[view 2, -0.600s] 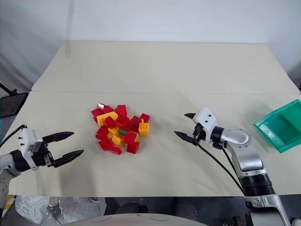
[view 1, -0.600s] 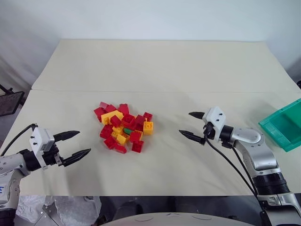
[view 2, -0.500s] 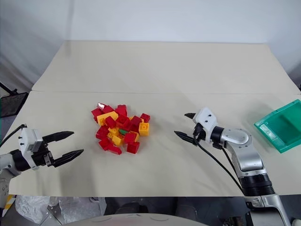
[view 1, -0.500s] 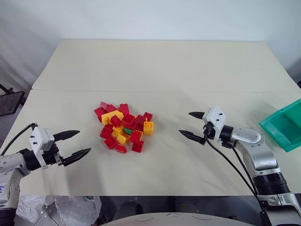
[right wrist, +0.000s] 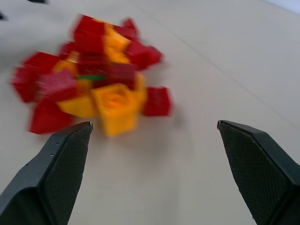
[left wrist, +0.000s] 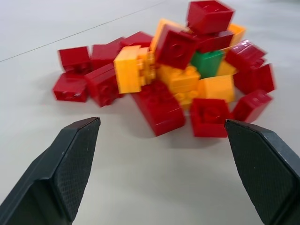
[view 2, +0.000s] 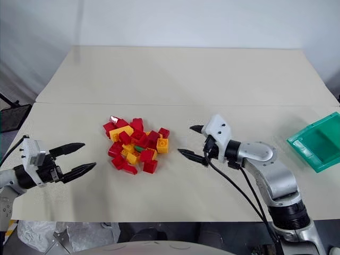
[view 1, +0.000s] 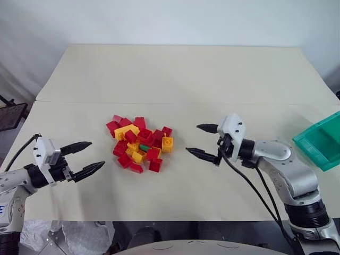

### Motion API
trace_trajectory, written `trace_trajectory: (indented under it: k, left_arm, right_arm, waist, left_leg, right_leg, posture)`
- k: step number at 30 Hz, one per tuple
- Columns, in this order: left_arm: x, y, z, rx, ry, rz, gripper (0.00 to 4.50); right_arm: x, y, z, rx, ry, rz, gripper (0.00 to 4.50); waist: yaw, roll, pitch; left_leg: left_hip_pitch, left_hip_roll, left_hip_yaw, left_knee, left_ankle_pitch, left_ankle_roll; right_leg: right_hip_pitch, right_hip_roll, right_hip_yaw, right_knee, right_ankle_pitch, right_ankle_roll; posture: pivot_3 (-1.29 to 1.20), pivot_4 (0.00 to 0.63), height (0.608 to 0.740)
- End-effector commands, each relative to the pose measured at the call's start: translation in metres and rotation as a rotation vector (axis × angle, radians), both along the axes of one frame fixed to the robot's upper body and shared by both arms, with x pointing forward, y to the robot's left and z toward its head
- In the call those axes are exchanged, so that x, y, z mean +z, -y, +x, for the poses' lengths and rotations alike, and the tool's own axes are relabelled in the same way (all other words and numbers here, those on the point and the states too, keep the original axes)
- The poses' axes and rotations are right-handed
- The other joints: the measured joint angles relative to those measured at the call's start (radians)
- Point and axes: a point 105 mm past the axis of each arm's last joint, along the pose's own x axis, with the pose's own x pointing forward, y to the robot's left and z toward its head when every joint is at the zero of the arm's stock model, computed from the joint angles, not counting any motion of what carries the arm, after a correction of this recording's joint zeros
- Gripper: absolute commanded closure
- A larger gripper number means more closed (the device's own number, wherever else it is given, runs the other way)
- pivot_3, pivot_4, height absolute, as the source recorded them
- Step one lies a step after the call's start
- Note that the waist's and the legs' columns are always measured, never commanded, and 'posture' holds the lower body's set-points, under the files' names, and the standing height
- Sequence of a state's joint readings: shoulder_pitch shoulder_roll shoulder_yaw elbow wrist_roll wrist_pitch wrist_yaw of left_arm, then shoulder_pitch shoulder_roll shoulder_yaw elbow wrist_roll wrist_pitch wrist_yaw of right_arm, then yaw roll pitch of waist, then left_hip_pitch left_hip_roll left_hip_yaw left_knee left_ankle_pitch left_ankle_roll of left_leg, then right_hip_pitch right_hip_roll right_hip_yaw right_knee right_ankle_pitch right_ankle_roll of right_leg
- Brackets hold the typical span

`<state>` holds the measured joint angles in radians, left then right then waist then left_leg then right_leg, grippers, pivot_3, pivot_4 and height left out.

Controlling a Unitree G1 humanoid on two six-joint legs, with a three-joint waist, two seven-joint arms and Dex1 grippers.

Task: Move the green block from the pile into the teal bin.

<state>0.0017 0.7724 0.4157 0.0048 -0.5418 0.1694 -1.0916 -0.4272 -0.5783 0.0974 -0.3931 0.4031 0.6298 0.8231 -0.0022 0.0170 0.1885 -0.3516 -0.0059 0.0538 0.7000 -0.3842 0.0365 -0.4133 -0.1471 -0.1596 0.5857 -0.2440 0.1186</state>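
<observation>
At the left edge of the cream-coloured counter [view 1: 186, 74] the left gripper [view 1: 87, 158] hangs just above the surface with its two black fingers spread wide apart and nothing between them, aimed toward the bricks and well apart from them.

Right of it, near the middle of the counter, lies the pile [view 1: 139, 143] – a loose heap of small studded plastic toy bricks, mostly red with several yellow. The small green studded plastic block [view 1: 143, 147] sits near the heap's centre, wedged among red and yellow bricks so that just part of it shows; in the left wrist view it appears as a green face [left wrist: 206, 63] tucked under a red brick and above a yellow one.

Further right, the right gripper [view 1: 204, 141] points at the pile from the other side, near it but not touching, its fingers also held wide apart and empty.

At the far right edge of the counter stands the translucent teal rectangular plastic bin [view 1: 323, 142] with low walls – well apart from the pile.
</observation>
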Motion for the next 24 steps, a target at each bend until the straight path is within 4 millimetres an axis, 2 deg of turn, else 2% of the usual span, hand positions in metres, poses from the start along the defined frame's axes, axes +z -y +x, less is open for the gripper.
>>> trace_trajectory:
  k: [1, 3, 6, 8, 11, 14, 19, 24]
  left_arm:
    - [0.015, 0.008, -0.001, -0.069, 0.097, -0.018, 0.0]
    - [0.019, 0.011, 0.0, -0.112, 0.145, -0.018, 0.0]
    - [0.019, 0.016, -0.003, -0.18, 0.153, -0.031, 0.0]
    - [0.02, 0.018, -0.004, -0.194, 0.161, -0.043, 0.0]
    - [0.022, 0.021, -0.008, -0.233, 0.163, -0.068, 0.0]
    - [0.022, 0.022, -0.009, -0.25, 0.163, -0.081, 0.0]
    - [0.022, 0.023, -0.01, -0.255, 0.165, -0.09, 0.0]
    - [0.021, 0.024, -0.012, -0.244, 0.166, -0.094, 0.0]
  right_arm:
    - [0.004, -0.02, -0.014, 0.101, -0.037, -0.012, 0.03]
    - [0.002, -0.039, -0.021, 0.174, -0.083, -0.017, 0.67]
    - [0.012, -0.072, -0.028, 0.251, -0.095, 0.049, 1.66]
    - [0.011, -0.079, -0.033, 0.274, -0.123, 0.044, 2.35]
    - [0.013, -0.106, -0.037, 0.312, -0.151, 0.095, 3.36]
    - [0.014, -0.123, -0.035, 0.323, -0.173, 0.12, 4.45]
    - [0.0, -0.148, -0.029, 0.322, -0.229, 0.148, 4.48]
    - [-0.011, -0.158, 0.004, 0.214, -0.173, 0.148, 4.48]
  waist:
    - [0.001, 0.0, 0.0]
    - [0.001, 0.0, 0.0]
    - [-0.006, 0.0, 0.0]
    - [-0.009, 0.0, 0.0]
    - [-0.008, -0.002, -0.001]
    - [-0.011, -0.002, -0.001]
    - [-0.013, -0.003, -0.002]
    - [-0.029, -0.003, -0.002]
  left_leg:
    - [0.0, 0.0, 0.0, 0.0, 0.0, 0.0]
    - [0.0, 0.0, 0.0, 0.0, 0.0, 0.0]
    - [0.0, 0.0, 0.001, 0.0, 0.0, 0.0]
    - [0.0, 0.001, 0.002, 0.0, 0.0, 0.0]
    - [0.0, 0.0, 0.002, 0.0, 0.0, 0.0]
    - [0.0, 0.0, 0.002, 0.0, 0.0, 0.0]
    - [0.0, 0.0, 0.002, 0.0, 0.0, 0.0]
    - [0.0, 0.0, 0.002, 0.0, 0.0, 0.0]
  right_leg:
    - [0.0, 0.0, 0.0, 0.0, 0.0, 0.0]
    - [0.0, 0.0, 0.0, 0.001, 0.0, 0.0]
    - [-0.001, 0.0, 0.0, 0.001, 0.0, 0.0]
    - [-0.002, 0.001, 0.0, 0.002, 0.0, 0.0]
    - [-0.002, 0.001, 0.0, 0.002, 0.0, 0.0]
    - [-0.002, 0.001, 0.0, 0.002, 0.0, 0.0]
    - [-0.002, 0.001, 0.001, 0.002, 0.0, 0.0]
    - [-0.002, 0.002, 0.001, 0.003, 0.0, 0.0]
  posture:
    - [0.0, 0.15, 0.74]
    - [0.0, 0.15, 0.74]
    - [0.0, 0.15, 0.74]
    - [0.0, 0.15, 0.74]
    - [0.0, 0.15, 0.74]
    - [0.0, 0.15, 0.74]
    - [0.0, 0.15, 0.74]
    - [0.0, 0.15, 0.74]
